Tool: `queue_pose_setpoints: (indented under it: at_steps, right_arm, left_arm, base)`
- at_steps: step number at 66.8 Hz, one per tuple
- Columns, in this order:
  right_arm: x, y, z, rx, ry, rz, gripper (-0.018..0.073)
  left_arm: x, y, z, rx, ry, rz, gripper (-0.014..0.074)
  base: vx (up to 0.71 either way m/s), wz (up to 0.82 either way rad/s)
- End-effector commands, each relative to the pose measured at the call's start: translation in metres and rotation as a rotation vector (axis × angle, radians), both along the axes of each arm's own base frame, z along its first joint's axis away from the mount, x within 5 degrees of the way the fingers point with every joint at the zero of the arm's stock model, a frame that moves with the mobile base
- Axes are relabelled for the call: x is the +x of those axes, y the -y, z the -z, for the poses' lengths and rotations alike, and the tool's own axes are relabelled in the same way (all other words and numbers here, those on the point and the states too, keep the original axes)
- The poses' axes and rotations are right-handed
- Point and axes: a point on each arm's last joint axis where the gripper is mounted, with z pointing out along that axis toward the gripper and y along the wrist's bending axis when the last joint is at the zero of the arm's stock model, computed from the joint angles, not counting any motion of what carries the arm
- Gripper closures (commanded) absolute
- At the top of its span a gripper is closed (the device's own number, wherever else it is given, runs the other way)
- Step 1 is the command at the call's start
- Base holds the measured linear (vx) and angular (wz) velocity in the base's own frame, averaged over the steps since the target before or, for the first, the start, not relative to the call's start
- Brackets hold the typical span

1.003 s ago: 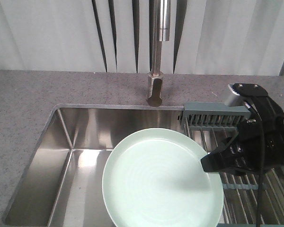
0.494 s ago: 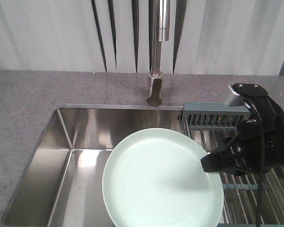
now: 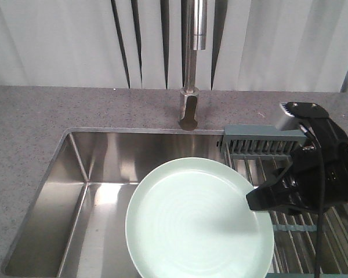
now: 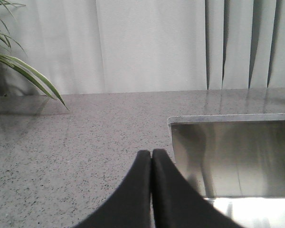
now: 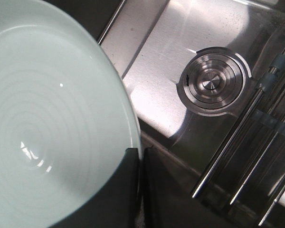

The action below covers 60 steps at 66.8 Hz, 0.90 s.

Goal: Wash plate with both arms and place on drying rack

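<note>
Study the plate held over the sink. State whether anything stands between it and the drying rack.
Nothing visible does. The right gripper clamps the plate at its right rim, and the drying rack lies just beside it; only the right arm hangs over its bars.

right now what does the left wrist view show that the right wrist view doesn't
Only the left wrist view: the left hand shut on nothing, grey countertop, plant leaves, pale curtain. Only the right wrist view: the right hand pinching the plate at its rim, the round drain, the drying rack with its steel bars. Both: the stainless sink basin.
</note>
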Motion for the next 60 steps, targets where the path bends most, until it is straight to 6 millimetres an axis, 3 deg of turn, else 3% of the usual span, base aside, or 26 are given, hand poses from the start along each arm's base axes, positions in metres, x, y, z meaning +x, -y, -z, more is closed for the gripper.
queue_pose_setpoints:
  at_steps: [1, 60]
  right_arm:
    - [-0.0012, -0.002, -0.015, 0.051, 0.059, 0.01, 0.0564]
    - [-0.0012, -0.002, -0.015, 0.051, 0.059, 0.01, 0.0564]
  left_arm:
    - [-0.0026, 0.0005, -0.0167, -0.019, 0.116, 0.01, 0.0603]
    - [-0.0028, 0.0006, -0.019, -0.012, 0.137, 0.01, 0.0603]
  base:
    - [0.0, 0.0]
    - [0.0, 0.0]
